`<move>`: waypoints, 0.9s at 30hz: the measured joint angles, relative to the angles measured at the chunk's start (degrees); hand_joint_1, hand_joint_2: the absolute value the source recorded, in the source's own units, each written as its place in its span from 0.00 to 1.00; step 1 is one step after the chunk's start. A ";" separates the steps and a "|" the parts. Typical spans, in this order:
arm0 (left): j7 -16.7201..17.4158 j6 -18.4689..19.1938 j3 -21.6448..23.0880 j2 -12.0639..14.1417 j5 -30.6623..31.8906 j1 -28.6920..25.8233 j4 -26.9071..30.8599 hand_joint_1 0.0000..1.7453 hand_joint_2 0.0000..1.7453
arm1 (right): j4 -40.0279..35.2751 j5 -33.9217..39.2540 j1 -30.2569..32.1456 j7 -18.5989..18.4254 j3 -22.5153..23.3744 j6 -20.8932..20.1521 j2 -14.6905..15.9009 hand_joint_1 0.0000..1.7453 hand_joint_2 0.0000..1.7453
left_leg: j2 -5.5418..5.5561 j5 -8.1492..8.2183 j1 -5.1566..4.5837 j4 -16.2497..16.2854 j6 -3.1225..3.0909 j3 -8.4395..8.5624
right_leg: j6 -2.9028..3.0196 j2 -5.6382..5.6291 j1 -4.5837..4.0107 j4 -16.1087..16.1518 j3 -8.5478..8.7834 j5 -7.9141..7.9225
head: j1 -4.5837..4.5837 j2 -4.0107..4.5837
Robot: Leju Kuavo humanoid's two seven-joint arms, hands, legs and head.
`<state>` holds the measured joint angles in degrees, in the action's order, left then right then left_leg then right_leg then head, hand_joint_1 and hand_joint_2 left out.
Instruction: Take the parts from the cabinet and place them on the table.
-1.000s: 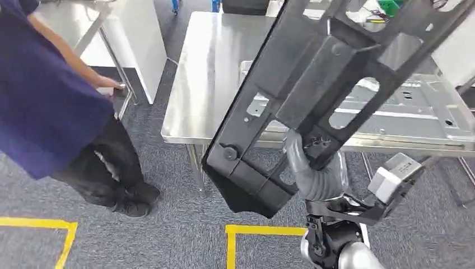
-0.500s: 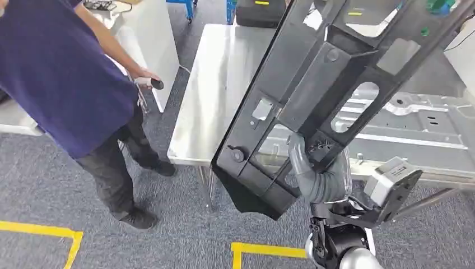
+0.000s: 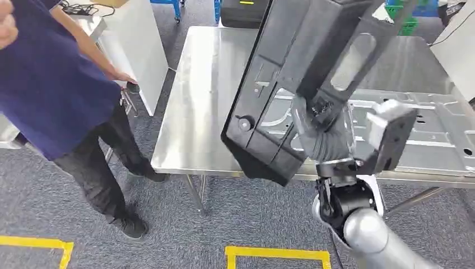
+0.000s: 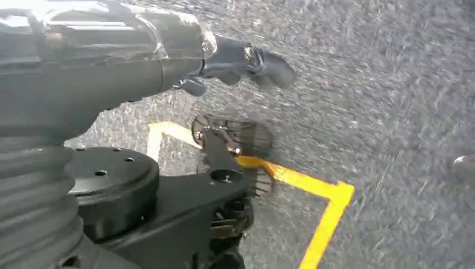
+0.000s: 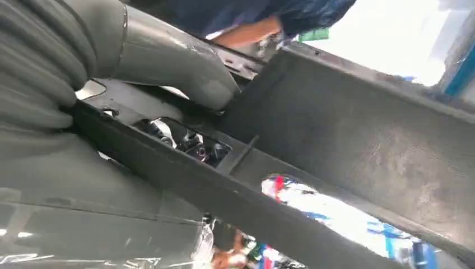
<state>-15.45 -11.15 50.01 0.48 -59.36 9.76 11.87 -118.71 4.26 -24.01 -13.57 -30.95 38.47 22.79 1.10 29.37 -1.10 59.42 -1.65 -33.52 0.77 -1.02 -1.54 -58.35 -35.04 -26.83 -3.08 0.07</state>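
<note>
The right hand [image 3: 324, 137] is gripping a large black moulded panel [image 3: 305, 73], its thumb wrapping over a cross-rib beside one of the cut-out windows while the fingers are closing behind it; the right wrist view is showing the thumb [image 5: 168, 61] pressing on that rib. The panel is hanging steeply tilted above the near edge of the steel table [image 3: 213, 84], its lower corner overhanging the table's front, not resting on anything. It is appearing rigid, ribbed plastic, bulky rather than heavy, and likely to swing about a single grip point; the rib being held looks the sound purchase, since flat faces would be slippery. A pressed grey metal sheet [image 3: 431, 129] is lying on the table behind it. The right forearm is reaching in at a slant from the lower right, wrist bent toward the table. The left hand [image 4: 241, 61] is hanging over carpet, fingers loosely curled, holding nothing. A person [image 3: 50, 84] is standing beside the table.
</note>
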 joint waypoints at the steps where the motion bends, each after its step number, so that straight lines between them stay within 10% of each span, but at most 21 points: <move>1: 0.79 0.00 0.02 -0.46 0.35 0.24 0.18 0.00 1.00 | 1.50 0.51 -1.51 -1.15 0.88 -0.38 0.99 1.00 1.00 | -0.64 -0.54 0.80 -0.58 -0.12 0.19 | -0.18 -0.49 -0.49 -0.11 -0.07 0.01 | 0.20 0.00; 6: 1.84 -0.17 0.02 -0.79 0.59 0.59 0.44 0.00 1.00 | 7.55 0.66 -5.33 -3.04 3.00 -1.23 4.01 1.00 1.00 | -2.48 -0.56 1.42 -0.86 -0.36 0.38 | -3.23 0.52 1.44 -15.46 -7.05 -7.68 | -1.36 0.00; 8: 1.86 -0.18 0.02 -0.79 0.59 0.60 0.44 0.00 1.00 | 9.34 0.59 -5.53 -3.42 3.30 -1.10 4.77 1.00 1.00 | -3.28 -0.29 1.67 -0.83 -0.06 0.57 | -3.85 0.86 2.15 -14.98 -6.80 -5.84 | -1.73 0.00; 10: 1.86 -0.20 0.02 -0.90 0.59 0.60 0.53 0.00 1.00 | 10.11 0.46 -6.09 -3.44 3.59 -1.01 5.38 1.00 1.00 | -4.39 0.16 1.91 -0.81 0.52 1.02 | -4.24 2.17 2.60 -6.06 -2.96 -0.53 | -2.25 0.00; 12: 1.84 -0.17 0.02 -0.92 0.59 0.61 0.64 0.00 1.00 | 10.85 0.33 -6.98 -3.43 3.89 -1.01 5.64 1.00 1.00 | -5.74 0.76 1.50 -0.78 1.35 1.48 | -4.25 5.94 1.45 0.08 0.00 0.76 | -3.10 0.00; 13: 1.86 -0.17 0.02 -0.92 0.61 0.60 0.64 0.00 1.00 | 11.26 0.29 -7.25 -3.44 3.92 -1.01 5.62 1.00 1.00 | -6.49 0.95 1.35 -0.77 1.67 1.53 | -3.01 5.75 1.51 0.62 -0.03 0.58 | -3.13 0.00; 16: 1.86 -0.20 0.02 -0.94 0.61 0.78 0.66 0.00 1.00 | 12.12 0.29 -7.13 -3.59 4.07 -0.99 5.93 1.00 1.00 | -9.41 1.69 1.41 -1.27 2.57 2.74 | -1.70 3.11 1.50 0.73 -0.04 0.50 | -2.38 -0.02; 17: 1.86 -0.17 0.02 -0.92 0.61 0.97 0.70 0.00 1.00 | 12.33 0.27 -7.08 -3.59 4.20 -0.99 6.08 1.00 1.00 | -7.24 2.59 1.70 -0.73 3.00 2.86 | -1.26 2.56 1.86 1.14 0.43 0.64 | -2.27 0.00; 18: 1.84 -0.17 0.02 -0.92 0.61 1.12 0.72 0.00 1.00 | 12.46 0.13 -7.41 -3.59 4.29 -0.99 6.12 1.00 1.00 | -2.51 3.81 1.96 1.60 2.96 1.86 | -0.86 2.03 1.97 1.22 0.53 0.61 | -1.69 -0.02; 19: 1.84 -0.17 0.02 -0.92 0.61 1.17 0.72 0.00 1.00 | 12.66 0.07 -7.56 -3.59 4.37 -0.99 6.15 1.00 1.00 | -0.97 5.84 1.94 6.03 2.94 -0.51 | -0.60 1.24 2.00 1.22 0.54 0.58 | -1.00 0.00; 22: 1.92 -0.17 0.02 -0.94 0.61 0.88 0.70 0.00 1.00 | 13.25 0.11 -7.18 -3.59 4.22 -0.99 6.08 1.00 1.00 | -0.77 8.76 1.92 17.31 2.93 -7.89 | -0.26 -1.09 1.72 1.18 0.60 0.38 | -0.07 0.00; 25: 2.49 -0.26 0.02 -0.94 0.61 0.89 0.72 0.00 1.00 | 13.86 -0.17 -7.27 -4.29 4.24 -0.64 6.10 1.00 1.00 | 0.02 0.73 1.93 8.88 2.27 -6.13 | -0.43 -3.37 1.67 0.97 1.01 -0.03 | 0.09 0.00; 26: 2.97 -0.39 0.02 -0.92 0.59 0.84 0.70 0.00 1.00 | 14.06 -0.34 -7.31 -4.86 4.26 -0.27 6.10 1.00 1.00 | 2.12 -2.28 2.04 3.76 1.97 -4.18 | -0.66 -4.02 1.71 0.80 1.20 -0.33 | 0.13 0.00; 27: 3.41 -0.57 0.02 -0.88 0.59 0.66 0.70 0.00 1.00 | 14.23 -0.65 -7.29 -5.25 4.26 0.15 6.10 1.00 1.00 | 6.67 -2.30 2.56 1.82 1.36 -3.37 | -0.91 -4.39 1.92 0.64 1.12 -0.60 | 0.03 0.00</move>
<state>-12.04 -11.71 50.03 -0.39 -58.77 10.42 12.57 -104.48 3.61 -31.29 -18.82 -26.69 38.62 28.89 7.77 27.07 1.45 61.24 -0.29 -36.90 -0.14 -5.40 0.38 -57.71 -33.93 -27.43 -3.06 0.07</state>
